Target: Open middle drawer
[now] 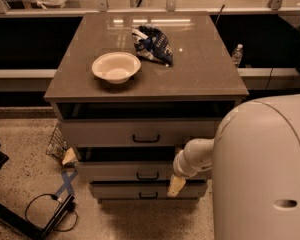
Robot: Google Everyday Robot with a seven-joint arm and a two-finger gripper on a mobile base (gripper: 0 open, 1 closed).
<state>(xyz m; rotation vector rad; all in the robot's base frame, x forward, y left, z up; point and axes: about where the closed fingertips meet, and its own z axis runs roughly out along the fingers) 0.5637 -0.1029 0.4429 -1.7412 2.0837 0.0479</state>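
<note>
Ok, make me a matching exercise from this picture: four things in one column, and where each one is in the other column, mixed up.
Things
1. white bowl
2. crumpled blue bag
3. water bottle
4. gripper

Places
A. off the cabinet, beyond its right edge
B. left half of the cabinet top
C. low in front of the cabinet, by the right end of the middle drawer
D. on the cabinet top, behind and to the right of the bowl

Pairs: 1-B, 2-D, 3-A, 4-C
</note>
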